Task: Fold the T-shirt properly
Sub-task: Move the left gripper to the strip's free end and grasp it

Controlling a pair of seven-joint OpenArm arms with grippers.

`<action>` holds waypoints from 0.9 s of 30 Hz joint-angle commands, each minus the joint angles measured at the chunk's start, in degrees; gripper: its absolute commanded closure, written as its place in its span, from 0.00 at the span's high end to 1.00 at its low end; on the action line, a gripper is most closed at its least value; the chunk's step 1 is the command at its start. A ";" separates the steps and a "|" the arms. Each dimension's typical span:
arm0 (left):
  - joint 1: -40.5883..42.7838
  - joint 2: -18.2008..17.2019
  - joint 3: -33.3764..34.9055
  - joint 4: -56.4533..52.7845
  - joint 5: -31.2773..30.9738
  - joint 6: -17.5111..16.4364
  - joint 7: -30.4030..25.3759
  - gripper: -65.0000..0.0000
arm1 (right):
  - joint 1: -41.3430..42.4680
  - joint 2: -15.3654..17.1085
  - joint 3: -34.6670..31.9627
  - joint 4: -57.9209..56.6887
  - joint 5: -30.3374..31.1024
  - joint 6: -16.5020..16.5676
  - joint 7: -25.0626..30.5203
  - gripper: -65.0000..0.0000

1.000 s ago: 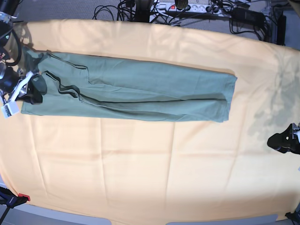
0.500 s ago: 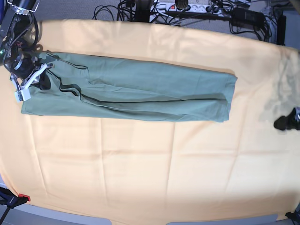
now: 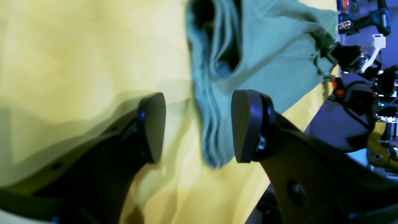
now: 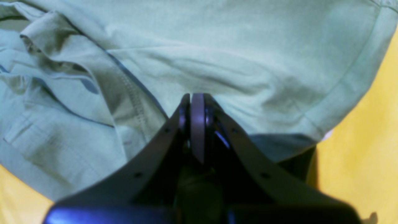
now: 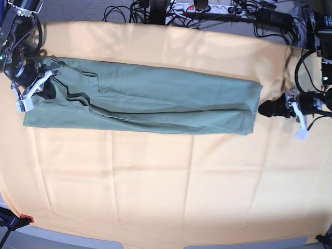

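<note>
Green T-shirt (image 5: 155,104) folded lengthwise, orange cloth (image 5: 166,181)

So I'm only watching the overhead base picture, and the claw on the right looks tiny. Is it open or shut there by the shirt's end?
Observer: Open. In its own wrist camera the left gripper has jaws standing wide, with the T-shirt's layered edge showing between them.
Operator: Is it pinching that edge?
Observer: Not yet; neither of its pads visibly presses the fabric.
Operator: And the other claw?
Observer: The right gripper is shut, its tips well above the shirt. Whether fabric is caught between them, I can't tell.
</note>
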 commanded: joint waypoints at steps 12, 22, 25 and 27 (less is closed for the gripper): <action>-0.48 6.12 4.48 0.59 0.91 -1.38 0.61 0.55 | 0.44 1.01 0.48 0.63 0.55 0.11 0.42 0.00; -0.98 7.80 6.43 5.16 0.91 -0.96 3.17 0.15 | 0.44 1.01 0.48 0.63 0.57 0.11 0.42 0.00; -2.51 7.78 6.29 6.38 0.91 -0.94 3.15 0.00 | 0.44 0.98 0.48 0.63 0.59 0.11 0.44 0.00; -3.98 7.80 6.27 6.49 0.91 -0.92 3.02 0.00 | 0.44 0.98 0.48 0.63 0.59 0.09 0.42 0.00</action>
